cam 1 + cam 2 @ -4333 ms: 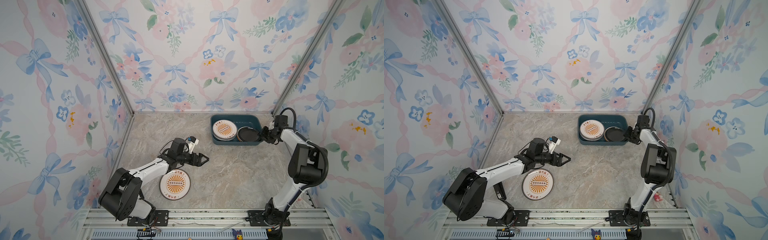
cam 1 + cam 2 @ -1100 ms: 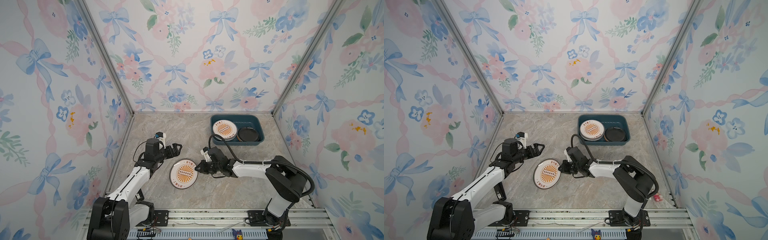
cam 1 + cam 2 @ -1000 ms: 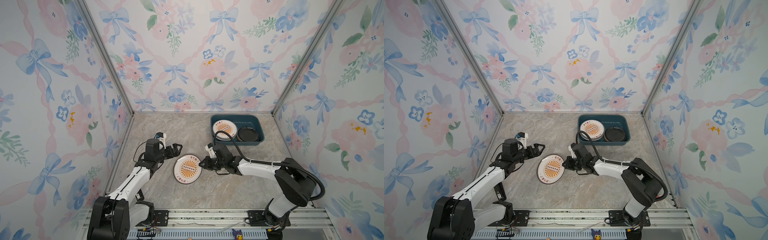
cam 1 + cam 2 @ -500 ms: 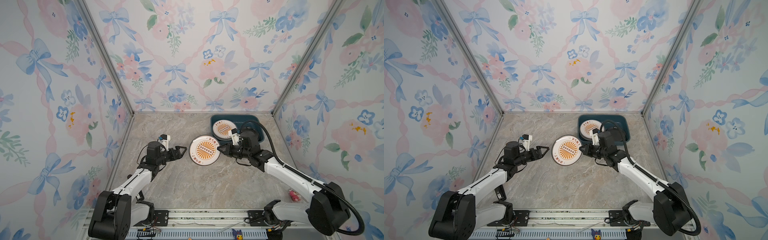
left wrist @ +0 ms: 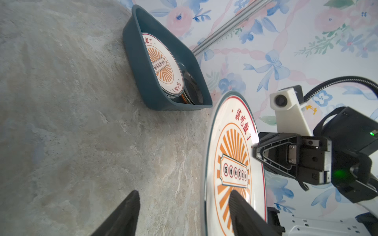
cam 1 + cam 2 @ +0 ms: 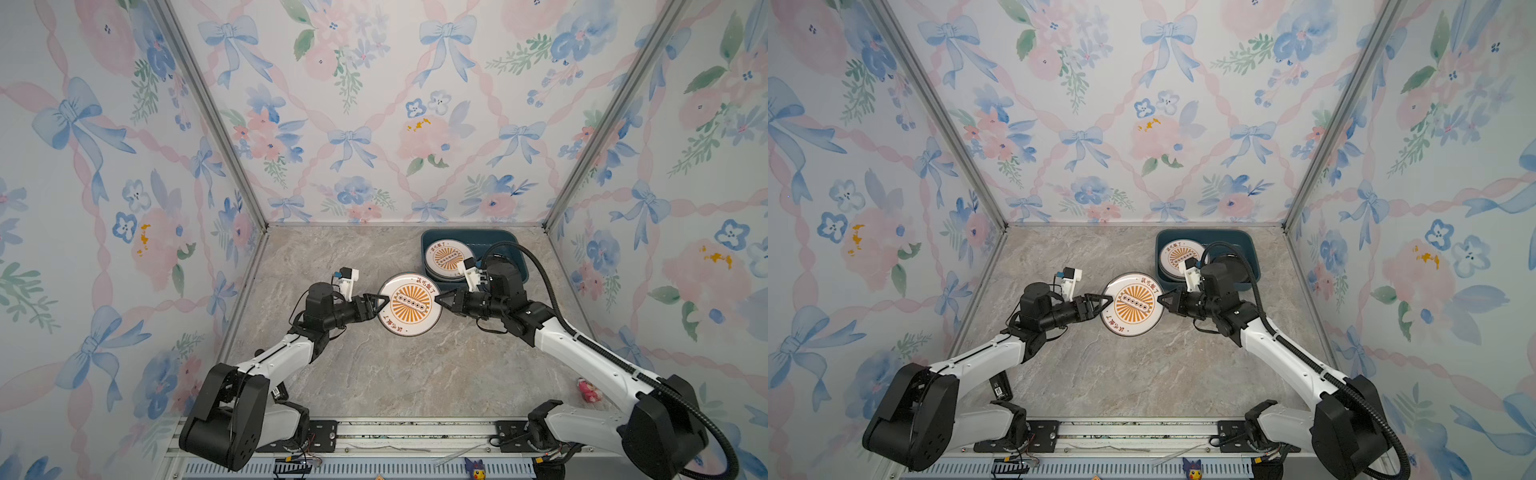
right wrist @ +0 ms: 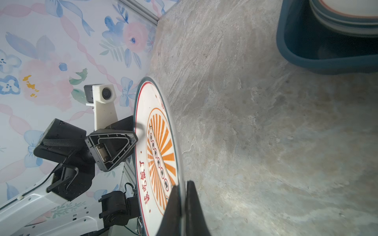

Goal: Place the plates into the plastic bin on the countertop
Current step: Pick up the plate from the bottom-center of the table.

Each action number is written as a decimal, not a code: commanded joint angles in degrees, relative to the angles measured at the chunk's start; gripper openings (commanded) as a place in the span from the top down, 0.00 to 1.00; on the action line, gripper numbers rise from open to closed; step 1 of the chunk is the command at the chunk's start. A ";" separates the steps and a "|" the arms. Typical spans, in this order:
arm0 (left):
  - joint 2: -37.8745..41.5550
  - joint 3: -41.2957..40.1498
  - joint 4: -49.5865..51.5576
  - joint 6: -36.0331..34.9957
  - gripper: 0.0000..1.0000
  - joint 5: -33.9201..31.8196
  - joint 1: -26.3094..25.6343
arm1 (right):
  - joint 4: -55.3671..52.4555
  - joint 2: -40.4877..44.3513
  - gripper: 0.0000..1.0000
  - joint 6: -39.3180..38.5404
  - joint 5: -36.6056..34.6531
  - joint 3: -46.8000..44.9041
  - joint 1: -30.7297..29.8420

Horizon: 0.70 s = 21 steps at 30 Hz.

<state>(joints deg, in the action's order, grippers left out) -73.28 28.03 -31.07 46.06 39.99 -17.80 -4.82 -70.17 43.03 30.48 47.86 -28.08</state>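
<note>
Pinching plate (image 6: 409, 304) rim, right fingers (image 6: 451, 300) outstretched

A small pink toy (image 6: 588, 391) lies by the floral right wall (image 6: 685, 208); a purple-and-yellow figurine (image 6: 475, 468) sits at the front rail (image 6: 415, 430).

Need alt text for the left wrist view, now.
A white sunburst plate is held above the countertop by the right gripper, shut on its far rim, while the open left gripper straddles its near rim. Behind, the teal bin holds a matching plate on a stack and a black plate.
</note>
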 commanded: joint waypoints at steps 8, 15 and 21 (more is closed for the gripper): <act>-1.43 1.59 -4.44 1.80 0.77 4.50 -1.61 | 6.95 -1.40 1.00 0.23 5.16 -0.58 1.46; -2.56 2.70 -4.44 1.57 0.87 5.96 -2.28 | 8.25 -2.53 1.00 -1.00 7.67 -0.29 2.35; -3.71 3.39 -4.45 1.57 1.00 6.20 -2.85 | 8.32 -3.55 1.00 -2.07 9.10 -0.31 3.27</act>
<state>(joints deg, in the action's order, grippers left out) -75.72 30.72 -35.53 51.09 44.05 -19.25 -0.40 -73.23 39.90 36.03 47.27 -25.08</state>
